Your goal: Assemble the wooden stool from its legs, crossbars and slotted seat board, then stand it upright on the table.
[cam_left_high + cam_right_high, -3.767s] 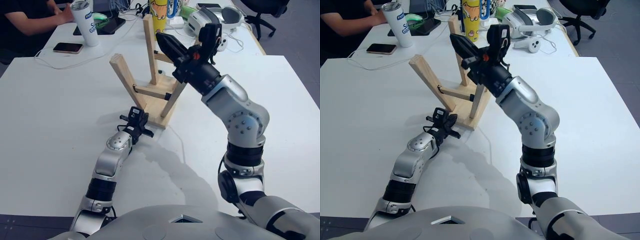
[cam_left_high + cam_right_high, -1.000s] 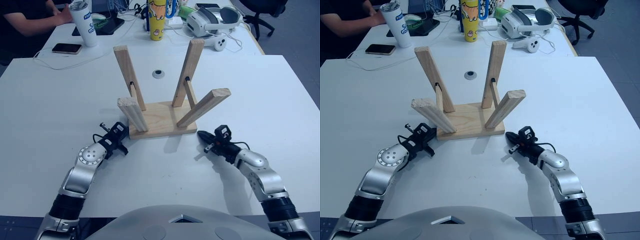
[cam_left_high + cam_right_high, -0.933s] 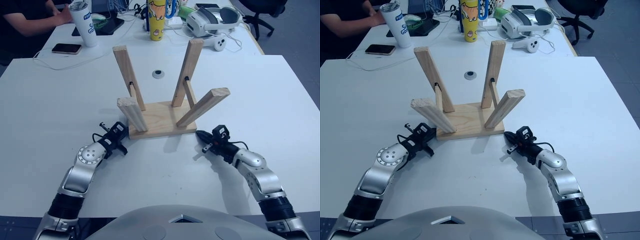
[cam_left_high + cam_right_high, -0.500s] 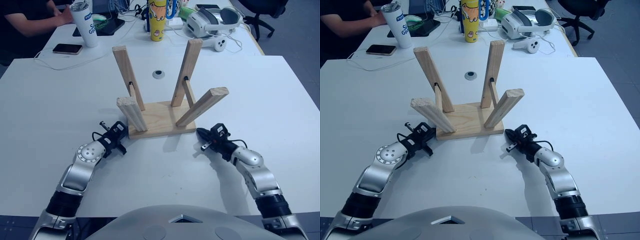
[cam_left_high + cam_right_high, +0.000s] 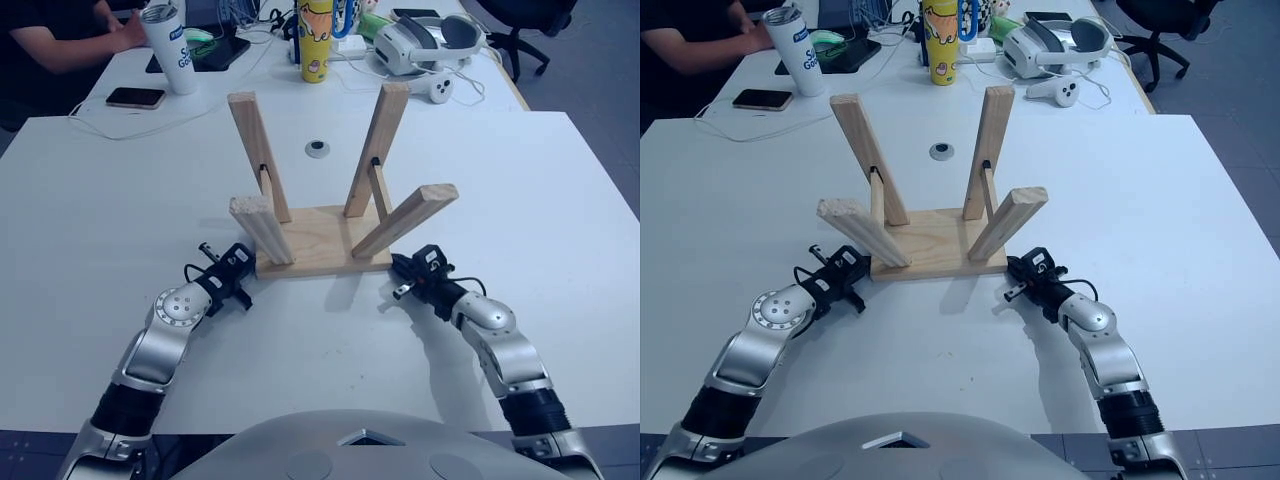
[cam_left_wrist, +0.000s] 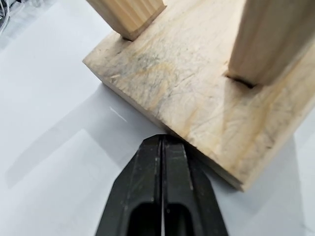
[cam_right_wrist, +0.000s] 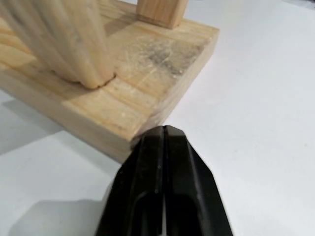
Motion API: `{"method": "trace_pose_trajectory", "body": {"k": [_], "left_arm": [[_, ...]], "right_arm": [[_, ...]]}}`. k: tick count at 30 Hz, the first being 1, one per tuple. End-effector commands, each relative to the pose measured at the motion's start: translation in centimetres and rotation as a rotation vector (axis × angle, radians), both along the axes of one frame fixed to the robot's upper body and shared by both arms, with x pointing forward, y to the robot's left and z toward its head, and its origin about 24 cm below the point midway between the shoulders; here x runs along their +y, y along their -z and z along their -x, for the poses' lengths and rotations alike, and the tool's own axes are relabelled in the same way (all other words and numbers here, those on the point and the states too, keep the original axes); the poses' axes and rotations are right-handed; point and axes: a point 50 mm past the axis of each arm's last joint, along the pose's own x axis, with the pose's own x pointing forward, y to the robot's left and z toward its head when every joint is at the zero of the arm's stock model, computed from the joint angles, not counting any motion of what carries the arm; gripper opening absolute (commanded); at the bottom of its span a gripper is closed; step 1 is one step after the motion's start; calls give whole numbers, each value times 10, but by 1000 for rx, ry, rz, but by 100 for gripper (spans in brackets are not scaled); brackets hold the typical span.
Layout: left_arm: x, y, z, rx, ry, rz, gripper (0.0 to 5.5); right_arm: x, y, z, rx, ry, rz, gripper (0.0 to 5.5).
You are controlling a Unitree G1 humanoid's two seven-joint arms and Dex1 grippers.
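The wooden stool lies upside down in the middle of the white table, its seat board (image 5: 322, 241) flat on the surface and its legs (image 5: 256, 154) pointing up with crossbars between them. My left gripper (image 5: 243, 264) is shut, its tip at the board's front left corner (image 6: 147, 113). At the front right corner sits my right gripper (image 5: 400, 270), shut too, with its tip against the board's edge (image 7: 118, 140). Neither gripper holds anything.
A small dark round piece (image 5: 317, 149) lies on the table behind the stool. At the far edge stand a white tumbler (image 5: 168, 45), a yellow cup (image 5: 315, 38), a phone (image 5: 135, 96) and a white headset (image 5: 425, 38). A person sits at the far left.
The stool went from turned at an angle to sitting square to me, still upside down on the table. Over the last second my right gripper crept left to the board's front right corner.
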Motion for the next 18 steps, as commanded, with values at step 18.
{"method": "trace_pose_trajectory", "body": {"k": [18], "left_arm": [[-72,-82,22,105,435,559,1]], "right_arm": [[67,-80,34,158,-462,-433,0]]}}
